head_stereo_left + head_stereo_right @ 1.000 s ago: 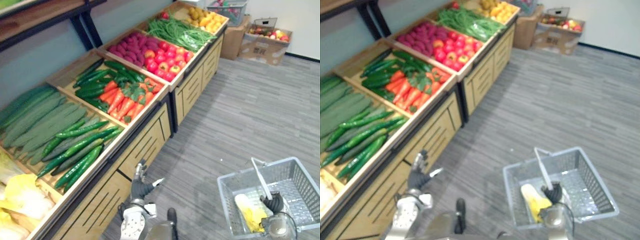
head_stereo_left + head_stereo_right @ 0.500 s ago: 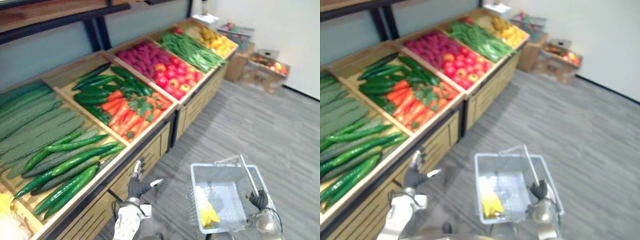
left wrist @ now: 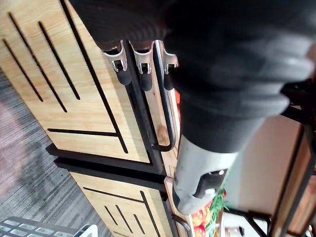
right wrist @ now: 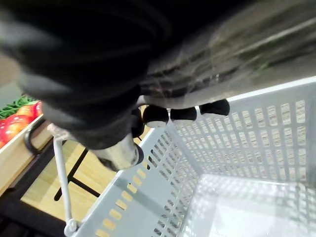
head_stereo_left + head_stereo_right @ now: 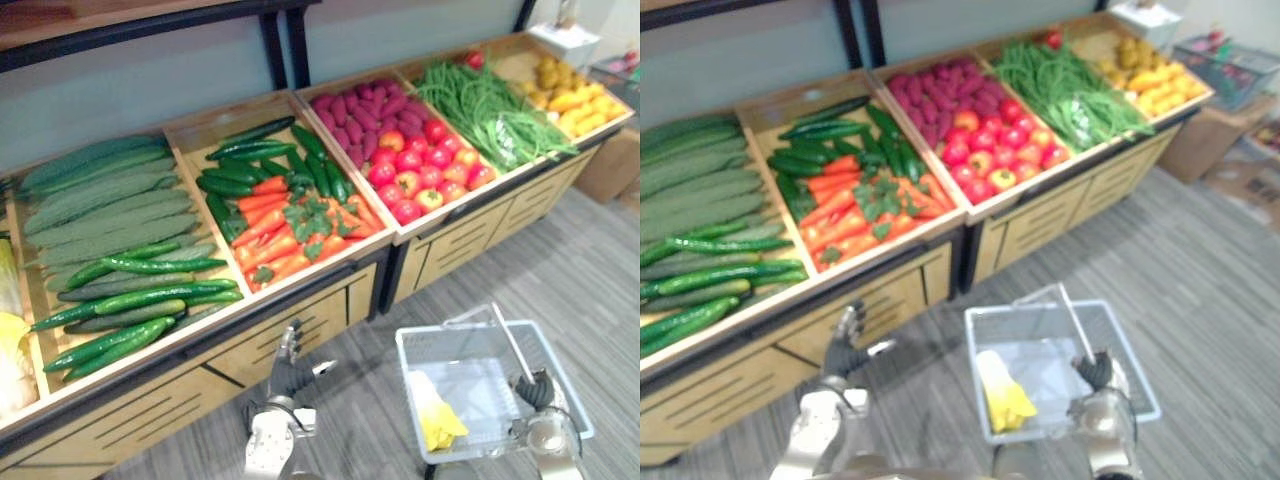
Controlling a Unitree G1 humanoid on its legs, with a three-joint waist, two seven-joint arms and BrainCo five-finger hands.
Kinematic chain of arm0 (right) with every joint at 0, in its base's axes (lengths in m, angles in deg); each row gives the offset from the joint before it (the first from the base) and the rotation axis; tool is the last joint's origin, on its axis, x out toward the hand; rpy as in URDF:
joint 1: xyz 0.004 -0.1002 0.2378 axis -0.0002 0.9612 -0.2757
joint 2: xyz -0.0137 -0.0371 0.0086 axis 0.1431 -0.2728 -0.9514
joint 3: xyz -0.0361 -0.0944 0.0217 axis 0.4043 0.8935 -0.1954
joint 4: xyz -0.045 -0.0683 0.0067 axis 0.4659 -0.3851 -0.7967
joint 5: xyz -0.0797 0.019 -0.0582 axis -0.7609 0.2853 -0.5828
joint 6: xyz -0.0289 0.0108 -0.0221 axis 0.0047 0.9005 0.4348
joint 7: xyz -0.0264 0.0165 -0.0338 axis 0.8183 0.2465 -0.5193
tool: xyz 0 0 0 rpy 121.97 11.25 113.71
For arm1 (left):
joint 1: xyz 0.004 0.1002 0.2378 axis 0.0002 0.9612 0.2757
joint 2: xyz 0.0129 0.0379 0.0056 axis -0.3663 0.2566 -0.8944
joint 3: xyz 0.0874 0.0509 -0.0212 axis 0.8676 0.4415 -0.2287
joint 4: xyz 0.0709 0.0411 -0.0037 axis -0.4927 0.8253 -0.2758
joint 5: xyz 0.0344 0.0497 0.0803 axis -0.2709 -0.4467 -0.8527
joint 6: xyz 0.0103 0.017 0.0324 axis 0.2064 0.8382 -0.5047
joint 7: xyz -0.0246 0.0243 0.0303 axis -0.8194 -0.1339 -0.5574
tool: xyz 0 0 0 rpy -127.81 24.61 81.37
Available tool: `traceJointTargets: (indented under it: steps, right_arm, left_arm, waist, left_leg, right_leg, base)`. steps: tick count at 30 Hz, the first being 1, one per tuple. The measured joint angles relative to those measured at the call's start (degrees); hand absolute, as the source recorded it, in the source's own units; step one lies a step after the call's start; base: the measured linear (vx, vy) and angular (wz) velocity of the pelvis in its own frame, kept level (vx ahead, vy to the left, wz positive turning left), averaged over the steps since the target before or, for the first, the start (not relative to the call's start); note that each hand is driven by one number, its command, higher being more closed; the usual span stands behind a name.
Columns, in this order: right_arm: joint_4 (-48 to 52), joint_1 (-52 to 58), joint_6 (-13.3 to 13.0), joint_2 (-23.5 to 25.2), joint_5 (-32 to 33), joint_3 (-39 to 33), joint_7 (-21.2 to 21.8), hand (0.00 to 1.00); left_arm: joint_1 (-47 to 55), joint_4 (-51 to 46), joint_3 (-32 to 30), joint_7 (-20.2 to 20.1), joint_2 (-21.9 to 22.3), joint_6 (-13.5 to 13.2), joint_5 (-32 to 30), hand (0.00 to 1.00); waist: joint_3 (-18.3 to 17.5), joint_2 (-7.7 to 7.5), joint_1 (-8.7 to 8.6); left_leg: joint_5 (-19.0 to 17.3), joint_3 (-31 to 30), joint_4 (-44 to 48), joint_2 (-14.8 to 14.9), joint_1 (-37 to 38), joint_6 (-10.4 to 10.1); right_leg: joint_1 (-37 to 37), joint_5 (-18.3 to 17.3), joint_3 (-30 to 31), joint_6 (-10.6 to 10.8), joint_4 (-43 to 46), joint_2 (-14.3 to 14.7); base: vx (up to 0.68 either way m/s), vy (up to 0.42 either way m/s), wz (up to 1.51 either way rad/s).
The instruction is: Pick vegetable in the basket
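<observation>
My right hand [image 5: 537, 390] is low on the right, its fingers [image 4: 183, 114] curled round the white handle [image 5: 508, 340] of a pale grey basket [image 5: 455, 328]. A yellow-white leafy vegetable [image 5: 433, 418] lies in the basket's left half. In front of the stand's wooden drawers my left hand [image 5: 290, 365] is held up with its fingers [image 3: 146, 81] straight and nothing in it. Above it, long green cucumbers [image 5: 130, 300] and orange carrots [image 5: 270, 225] lie in the stand's bins.
The wooden stand [image 5: 300, 310] also holds pale green gourds [image 5: 100, 200], purple sweet potatoes [image 5: 360, 100], red tomatoes [image 5: 420, 175], green beans [image 5: 485, 105] and yellow fruit [image 5: 565, 85]. A cardboard box [image 5: 1205, 140] stands at the stand's far right end. Grey plank floor lies around the basket.
The camera has swung, so the stand now shows more front-on. The basket stays in my right hand with the yellow vegetable inside. My left hand stays open by the drawers.
</observation>
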Motion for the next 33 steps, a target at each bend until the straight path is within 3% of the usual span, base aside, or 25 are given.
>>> traceJointTargets:
  steps: [2, 3, 4, 5, 6, 7, 8, 9, 11, 16, 17, 21, 23, 24, 26, 28, 29, 31, 32, 33]
  right_arm:
    - [-0.04, -0.01, 0.18, -0.45, 0.03, 0.03, -0.22, 1.00]
    - [-0.08, 0.00, 0.20, -0.65, 0.04, 0.02, -0.24, 1.00]
    - [-0.38, -0.07, 0.23, -1.12, 0.13, -0.01, -0.44, 1.00]
    - [-0.96, 0.13, 0.23, -1.36, 0.17, -0.48, -0.93, 1.00]
    - [-1.13, 0.47, 0.23, -1.43, 0.26, -0.64, -1.14, 1.00]
    - [-1.15, 1.31, 0.21, -1.48, 0.40, -1.11, -1.27, 1.00]
    - [-1.16, 1.87, 0.21, -1.48, 0.41, -1.57, -1.37, 1.00]
    - [-1.18, 1.98, 0.22, -1.47, 0.44, -2.35, -1.86, 1.00]
    - [-1.16, 1.90, 0.19, -1.43, 0.53, -2.89, -2.26, 1.00]
    - [-1.16, 2.85, 0.22, 0.14, 0.91, -4.93, -2.25, 1.00]
    - [-1.81, 2.08, 0.18, 1.13, 1.25, -6.67, -2.29, 1.00]
    - [-2.93, 0.98, -0.03, 2.77, 2.61, -6.64, -2.28, 1.00]
    - [-3.31, 1.02, 0.00, 2.87, 2.60, -6.66, -2.26, 1.00]
    - [-3.34, 1.18, 0.18, 2.98, 2.52, -6.69, -2.25, 1.00]
    - [-3.35, 1.45, 0.26, 4.22, 2.59, -6.67, -2.26, 1.00]
    - [-3.29, 1.47, 0.08, 6.32, 2.67, -6.49, -2.25, 1.00]
    - [-3.39, 1.31, 0.09, 6.98, 2.81, -6.47, -2.21, 1.00]
    - [-3.36, 1.23, 0.05, 7.00, 3.34, -6.61, -2.23, 1.00]
    - [-3.60, 0.91, -0.65, 7.04, 7.14, -5.88, -2.08, 1.00]
    - [-3.60, 0.91, -0.65, 7.04, 7.14, -5.88, -2.08, 1.00]
  left_arm:
    - [-0.62, -0.20, 0.05, 0.59, 1.02, -0.03, 0.25, 0.00]
    - [-0.84, -0.26, 0.04, 0.70, 1.13, -0.06, 0.25, 0.00]
    - [-0.91, -0.27, 0.02, 0.80, 1.37, -0.16, 0.39, 0.00]
    - [-0.88, -0.25, 0.16, 0.68, 1.52, -0.12, 0.56, 0.00]
    - [-0.71, -0.27, 0.17, 0.58, 1.51, -0.12, 0.61, 0.00]
    - [0.00, -0.29, 0.14, 0.30, 1.47, -0.12, 0.64, 0.00]
    - [0.13, -0.28, 0.14, 0.04, 1.39, -0.10, 0.64, 0.00]
    - [0.48, -0.40, 0.09, -0.35, 1.37, -0.11, 0.64, 0.00]
    - [1.26, -0.43, 0.05, -0.54, 1.36, -0.10, 0.61, 0.00]
    - [1.14, -0.45, 0.05, -1.36, 0.56, 0.00, 0.27, 0.00]
    - [-1.10, -0.44, 0.13, -1.27, -0.01, 0.09, 0.02, 0.00]
    - [-1.62, -0.44, 0.67, -1.37, -0.25, 0.09, -0.02, 0.00]
    - [-1.56, -0.45, 0.89, -1.44, -0.42, 0.09, -0.02, 0.00]
    - [-1.11, -0.46, 1.28, -1.49, -0.83, 0.16, -0.10, 0.00]
    - [-0.21, -1.49, 0.28, -0.94, -2.39, 0.12, -0.50, 0.00]
    - [-0.43, -2.10, -1.62, 0.37, -4.42, 0.11, -1.76, 0.00]
    - [-0.63, -2.60, -3.05, 1.05, -4.85, 0.01, -2.21, 0.00]
    - [-0.88, -2.60, -4.09, 1.81, -4.65, 0.02, -2.21, 0.00]
    - [-0.93, 1.09, -6.15, 2.65, -4.10, 0.03, -2.18, 0.00]
    - [-0.94, 1.09, -6.15, 2.65, -4.10, 0.03, -2.18, 0.00]
  waist:
    - [0.40, -0.83, -0.52]
    - [0.43, -0.91, -1.01]
    - [0.45, -0.84, -1.49]
    - [0.49, -0.71, -1.62]
    - [0.50, -0.73, -1.67]
    - [0.48, -0.67, -1.64]
    - [0.51, -0.71, -1.92]
    - [0.48, -0.67, -1.82]
    - [0.47, -0.65, -1.69]
    - [0.45, -0.73, -2.41]
    - [0.44, -0.87, -3.01]
    - [0.45, -1.23, -3.04]
    - [0.99, -2.16, -3.01]
    - [1.20, -2.50, -3.01]
    - [1.24, -4.18, -2.97]
    - [1.48, -5.47, -3.21]
    - [1.56, -6.46, -2.93]
    - [1.52, -7.06, -3.07]
    - [1.18, -4.66, -3.03]
    - [1.18, -4.66, -3.03]
  left_leg:
    - [10.93, 0.73, -1.55, 0.75, -3.84, 2.46]
    - [13.61, 1.82, -2.16, 1.10, -4.99, 3.52]
    - [15.43, 6.81, -1.39, 1.60, -7.50, 5.27]
    - [14.52, 14.54, 0.87, 1.67, -9.33, 5.30]
    - [13.84, 18.42, 1.55, 1.49, -9.28, 5.58]
    - [12.48, 25.15, 1.49, 0.42, -8.66, 6.66]
    - [11.47, 29.43, 0.34, -0.37, -7.96, 7.78]
    - [10.94, 33.81, -2.93, -1.75, -6.74, 7.64]
    - [10.95, 35.85, -7.15, -3.69, -5.16, 7.64]
    - [11.93, 35.26, -11.25, -6.42, -4.74, 8.78]
    - [12.86, 33.36, -12.88, -8.86, -4.99, 9.82]
    - [12.83, 33.18, -12.93, -9.25, -4.95, 9.83]
    - [12.28, 33.50, -12.91, -9.72, -4.32, 9.88]
    - [10.82, 33.90, -12.78, -10.58, -3.01, 10.17]
    - [9.45, 35.56, -12.70, -11.48, -1.81, 10.29]
    - [9.68, 36.03, -13.00, -11.66, -1.28, 10.31]
    - [10.66, 36.47, -14.00, -11.70, -1.34, 9.96]
    - [12.23, 36.35, -15.91, -11.87, -1.29, 10.40]
    - [14.24, 32.14, -18.55, -12.86, -0.36, 10.63]
    - [14.24, 32.14, -18.55, -12.86, -0.36, 10.63]
  right_leg:
    - [1.43, -1.92, -6.43, -2.85, 0.73, -0.80]
    - [2.31, -2.20, -8.49, -3.31, -0.31, -0.85]
    - [4.16, -2.61, -12.48, -4.02, -2.92, -0.66]
    - [5.98, -2.13, -15.61, -4.78, -5.60, -0.21]
    - [6.97, -1.89, -16.94, -5.14, -6.93, 0.10]
    - [8.88, -1.70, -19.45, -5.43, -8.88, 0.61]
    - [9.80, -1.73, -20.84, -5.47, -9.79, 0.94]
    - [10.55, -1.71, -22.54, -4.87, -11.69, 1.64]
    - [10.58, -1.17, -23.26, -3.97, -12.63, 1.80]
    - [10.87, 0.55, -25.74, -3.21, -12.82, 0.09]
    - [12.94, 4.53, -27.62, -2.57, -17.22, -0.55]
    - [13.58, 5.50, -27.70, -2.57, -18.76, -0.17]
    - [13.50, 4.69, -27.48, -2.10, -17.25, -1.41]
    - [12.52, 1.74, -26.54, -0.94, -12.32, -3.74]
    - [9.20, -1.15, -21.57, -1.22, -3.45, -7.07]
    - [8.40, -0.47, -13.50, -0.21, -4.36, -5.93]
    - [8.60, 0.23, -12.42, -0.19, -7.09, -4.82]
    - [8.78, 1.62, -11.12, 0.01, -9.40, -3.85]
    - [13.67, 2.96, -12.28, -0.57, -16.66, -1.80]
    - [13.67, 2.96, -12.28, -0.57, -16.66, -1.80]
  base:
    - [0.12, -0.486, 1.31]
    - [0.11, -0.485, 1.54]
    - [0.06, -0.496, 1.48]
    - [0.03, -0.464, 1.36]
    - [-0.02, -0.391, 1.13]
    - [-0.04, -0.246, 0.96]
    - [-0.05, -0.221, 1.04]
    - [-0.04, -0.122, 0.74]
    - [-0.03, -0.006, 0.37]
    - [-0.01, 0.082, 0.36]
    - [0.01, 0.106, 0.53]
    - [0.00, 0.023, 0.11]
    - [0.01, 0.042, -0.06]
    - [0.03, 0.089, -0.22]
    - [0.01, 0.060, -0.33]
    - [0.04, 0.027, -0.20]
    - [0.06, 0.000, -0.14]
    - [0.03, -0.005, -0.06]
    - [0.02, 0.004, 0.03]
    - [0.00, 0.000, 0.00]
